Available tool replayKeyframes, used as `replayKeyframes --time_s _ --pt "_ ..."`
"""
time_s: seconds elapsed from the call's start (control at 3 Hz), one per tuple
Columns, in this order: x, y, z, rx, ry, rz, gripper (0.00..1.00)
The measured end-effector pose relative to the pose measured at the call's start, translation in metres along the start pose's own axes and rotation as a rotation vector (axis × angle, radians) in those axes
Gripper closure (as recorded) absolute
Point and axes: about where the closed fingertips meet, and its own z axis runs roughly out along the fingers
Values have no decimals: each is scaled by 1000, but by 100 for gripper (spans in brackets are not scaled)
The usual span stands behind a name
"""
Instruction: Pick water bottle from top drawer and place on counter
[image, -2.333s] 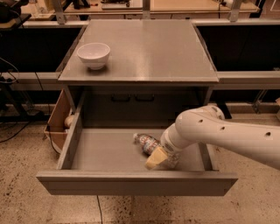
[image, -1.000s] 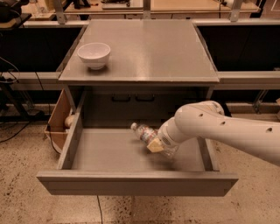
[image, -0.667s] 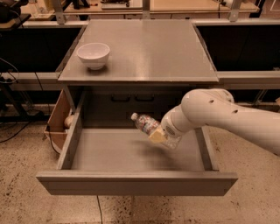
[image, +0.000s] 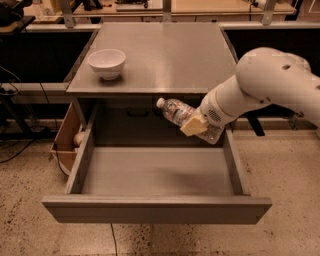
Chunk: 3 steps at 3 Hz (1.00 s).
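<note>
The water bottle (image: 174, 111), clear ribbed plastic with a white cap pointing left, hangs in the air above the open top drawer (image: 155, 172), just below the front edge of the counter (image: 160, 50). My gripper (image: 196, 124) is shut on the water bottle near its base, its tan fingers (image: 192, 125) wrapping the bottle. The white arm reaches in from the right. The drawer holds nothing else that shows.
A white bowl (image: 106, 62) stands on the counter's left side. A brown cardboard box (image: 65, 137) sits on the floor left of the drawer. Wooden workbenches (image: 200, 7) run along the back. The floor is speckled terrazzo.
My gripper has lifted the water bottle from the drawer floor up to just under the counter's front edge. The arm has risen and swung right.
</note>
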Motion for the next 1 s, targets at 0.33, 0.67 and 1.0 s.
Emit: replayKeyframes --time_s 0.33,0.67,1.0 --pt "-34 -15 -37 23 -6 -55 100" --pt "-34 -15 -37 23 -6 -55 100" --pt "-60 -26 -28 25 -31 -68 100"
